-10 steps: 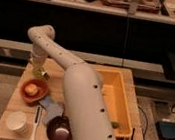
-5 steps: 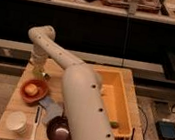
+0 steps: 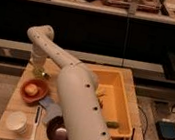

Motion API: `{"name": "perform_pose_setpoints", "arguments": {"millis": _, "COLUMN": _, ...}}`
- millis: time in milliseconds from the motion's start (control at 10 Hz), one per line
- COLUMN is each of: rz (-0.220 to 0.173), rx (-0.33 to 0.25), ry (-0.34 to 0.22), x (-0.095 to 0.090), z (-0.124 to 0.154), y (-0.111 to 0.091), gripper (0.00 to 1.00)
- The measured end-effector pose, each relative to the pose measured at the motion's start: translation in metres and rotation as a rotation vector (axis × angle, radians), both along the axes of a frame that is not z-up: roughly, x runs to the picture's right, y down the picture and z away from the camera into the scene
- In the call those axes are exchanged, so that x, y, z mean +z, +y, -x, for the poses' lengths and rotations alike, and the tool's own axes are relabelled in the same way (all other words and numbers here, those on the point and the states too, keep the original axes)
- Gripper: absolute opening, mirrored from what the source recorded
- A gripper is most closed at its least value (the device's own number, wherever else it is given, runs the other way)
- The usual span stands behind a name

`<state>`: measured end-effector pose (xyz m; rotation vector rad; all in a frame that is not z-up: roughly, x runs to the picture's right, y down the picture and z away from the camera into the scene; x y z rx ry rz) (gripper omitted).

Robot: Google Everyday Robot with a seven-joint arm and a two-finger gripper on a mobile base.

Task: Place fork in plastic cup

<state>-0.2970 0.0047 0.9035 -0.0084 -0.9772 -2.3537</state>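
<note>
One arm: white, reaching from 6 o'clock up to the counter's (image 3: 19, 100) 10 o'clock corner.
Pincer (image 3: 39, 69): low over the plastic cup (image 3: 39, 73); grip state cannot be told.
Fork: not discernible.
Orange bowl (image 3: 33, 90): 6 o'clock of the cup.
Yellow bin (image 3: 113, 102): 3 o'clock side.

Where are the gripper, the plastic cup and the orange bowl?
gripper (image 3: 38, 67): camera view, lower end of the wrist.
plastic cup (image 3: 40, 72): camera view, visible rim below the gripper.
orange bowl (image 3: 24, 92): camera view, left rim.
</note>
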Motion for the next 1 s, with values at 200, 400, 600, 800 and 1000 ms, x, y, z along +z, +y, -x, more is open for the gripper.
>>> {"name": "perform_pose_setpoints", "arguments": {"millis": 200, "rz": 0.000, "rx": -0.001, "ry": 0.002, "x": 0.001, "z": 0.000, "y": 0.000, "gripper": 0.70}}
{"name": "perform_pose_setpoints", "arguments": {"millis": 400, "rz": 0.000, "rx": -0.001, "ry": 0.007, "x": 0.001, "z": -0.001, "y": -0.001, "gripper": 0.70}}
{"name": "perform_pose_setpoints", "arguments": {"millis": 600, "rz": -0.001, "rx": 0.001, "ry": 0.015, "x": 0.000, "z": -0.003, "y": -0.001, "gripper": 0.70}}
{"name": "perform_pose_setpoints", "arguments": {"millis": 800, "rz": -0.007, "rx": 0.017, "ry": 0.029, "x": 0.000, "z": -0.012, "y": -0.004, "gripper": 0.70}}
{"name": "perform_pose_setpoints", "arguments": {"millis": 1000, "rz": -0.008, "rx": 0.053, "ry": 0.056, "x": -0.001, "z": -0.025, "y": -0.008, "gripper": 0.70}}
